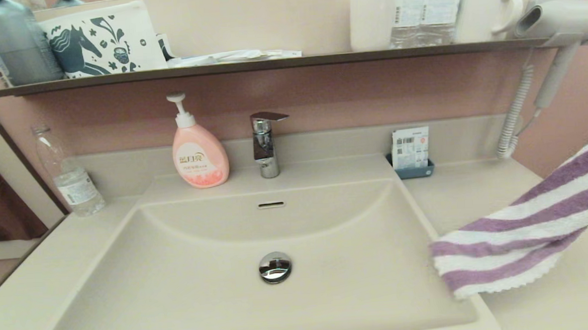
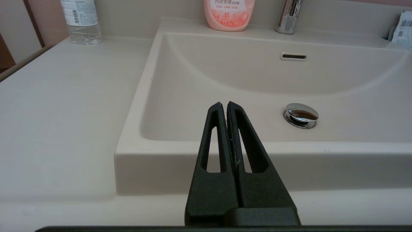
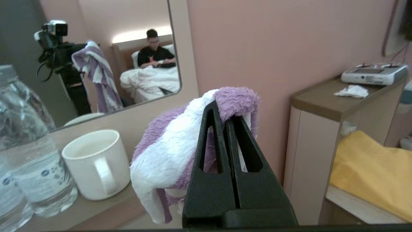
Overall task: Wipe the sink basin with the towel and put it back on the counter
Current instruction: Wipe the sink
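A purple-and-white striped towel [image 1: 529, 228] hangs in the air over the right counter [image 1: 472, 196], its lower end level with the sink basin's [image 1: 219, 269] right rim. My right gripper [image 3: 225, 111] is shut on the towel [image 3: 167, 145], high up beside the shelf; the gripper itself is out of the head view. The basin has a chrome drain plug [image 1: 275, 266] and an overflow slot [image 1: 271, 205]. My left gripper [image 2: 224, 104] is shut and holds nothing, parked in front of the basin's [image 2: 244, 80] front rim, outside the head view.
A chrome faucet [image 1: 265, 144] and a pink soap dispenser [image 1: 198, 152] stand behind the basin. A water bottle [image 1: 68, 174] is on the left counter, a blue holder with packets [image 1: 411, 151] at the back right. The dark shelf [image 1: 268, 63] carries mugs and bottles; a hair dryer [image 1: 558, 25] hangs at right.
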### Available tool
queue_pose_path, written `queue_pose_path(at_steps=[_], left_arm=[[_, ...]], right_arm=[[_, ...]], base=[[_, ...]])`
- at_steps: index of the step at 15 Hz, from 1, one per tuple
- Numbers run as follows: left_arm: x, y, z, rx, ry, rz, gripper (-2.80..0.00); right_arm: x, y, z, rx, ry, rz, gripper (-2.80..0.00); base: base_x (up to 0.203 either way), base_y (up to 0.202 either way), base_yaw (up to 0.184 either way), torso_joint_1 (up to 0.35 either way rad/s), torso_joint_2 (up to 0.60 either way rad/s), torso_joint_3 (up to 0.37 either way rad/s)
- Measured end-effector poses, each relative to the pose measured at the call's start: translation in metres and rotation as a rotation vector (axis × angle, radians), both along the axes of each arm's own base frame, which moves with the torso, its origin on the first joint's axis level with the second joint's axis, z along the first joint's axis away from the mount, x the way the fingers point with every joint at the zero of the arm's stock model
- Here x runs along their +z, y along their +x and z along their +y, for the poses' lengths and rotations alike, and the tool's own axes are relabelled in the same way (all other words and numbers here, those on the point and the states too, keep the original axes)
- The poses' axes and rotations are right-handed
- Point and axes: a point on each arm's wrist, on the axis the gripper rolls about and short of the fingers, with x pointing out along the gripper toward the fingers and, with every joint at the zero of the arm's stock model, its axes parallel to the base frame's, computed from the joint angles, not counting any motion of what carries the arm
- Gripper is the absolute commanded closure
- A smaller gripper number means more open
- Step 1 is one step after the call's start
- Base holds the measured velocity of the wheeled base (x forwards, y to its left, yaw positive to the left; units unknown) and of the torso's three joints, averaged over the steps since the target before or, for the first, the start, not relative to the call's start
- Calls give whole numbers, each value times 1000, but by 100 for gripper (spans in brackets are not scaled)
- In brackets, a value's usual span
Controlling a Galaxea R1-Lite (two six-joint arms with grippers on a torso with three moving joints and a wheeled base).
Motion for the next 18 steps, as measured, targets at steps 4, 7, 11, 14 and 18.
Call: queue_pose_path(at_steps=[4,7,11,14,18], left_arm=[[0,0,0,1,0,0,0],[0,0,0,0,0,0,0],[0,0,0,0,1,0,0],[0,0,0,0,0,0,0],[0,0,0,0,1,0,0]], right_arm=[[-15,16,2,-3,-8,69,0],[-52,31,9,19,-31,224,0],[-128,35,26,99,-90,516,0],[-170,21,45,207,-67,685,0],[-210,5,54,225,99,955,0]], base=[[0,0,0,0,0,0],[0,0,0,0,0,0],[0,0,0,0,0,0],[0,0,0,0,0,0],[0,0,0,0,0,0]])
